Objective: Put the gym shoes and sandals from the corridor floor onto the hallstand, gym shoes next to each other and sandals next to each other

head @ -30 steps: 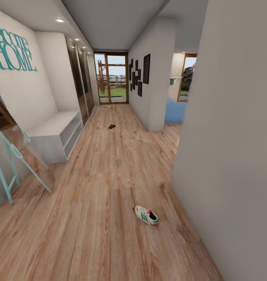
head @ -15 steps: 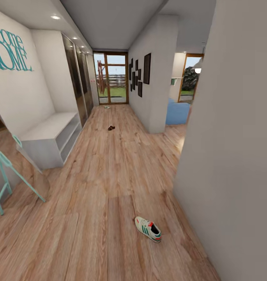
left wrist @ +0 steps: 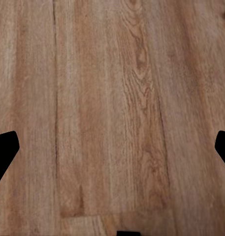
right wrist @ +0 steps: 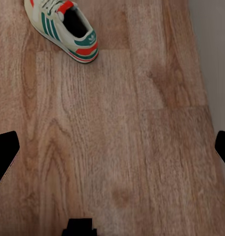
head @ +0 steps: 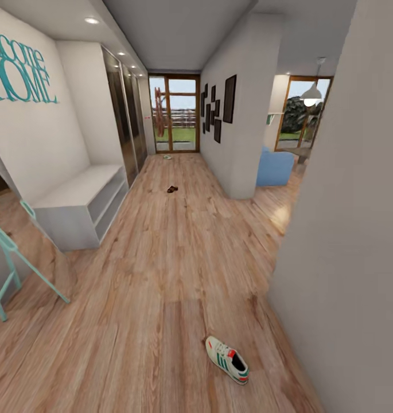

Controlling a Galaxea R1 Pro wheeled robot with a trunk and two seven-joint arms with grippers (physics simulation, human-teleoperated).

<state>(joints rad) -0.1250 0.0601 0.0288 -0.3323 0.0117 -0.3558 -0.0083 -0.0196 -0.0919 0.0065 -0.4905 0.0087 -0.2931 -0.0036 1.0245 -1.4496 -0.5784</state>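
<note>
Sneaker point(head: 227, 359) lies near right on the floor point(head: 162, 275), rack point(head: 81, 206) far left. It looks light and soft; the stiff heel collar seems best. Both grippers point(right wrist: 112, 147) gape wide, empty.

On the floor point(head: 162, 275) I count one white sneaker point(head: 227, 359) close by, one brown sandal point(head: 172, 189) farther along, and one more small shoe point(head: 167, 156) near the glass door point(head: 174, 113), too tiny to tell its kind. There is one pale shoe rack point(head: 81, 203) and about eight dark picture frames point(head: 218, 108).

Bright hall w/ glazed door point(head: 174, 115)
</note>
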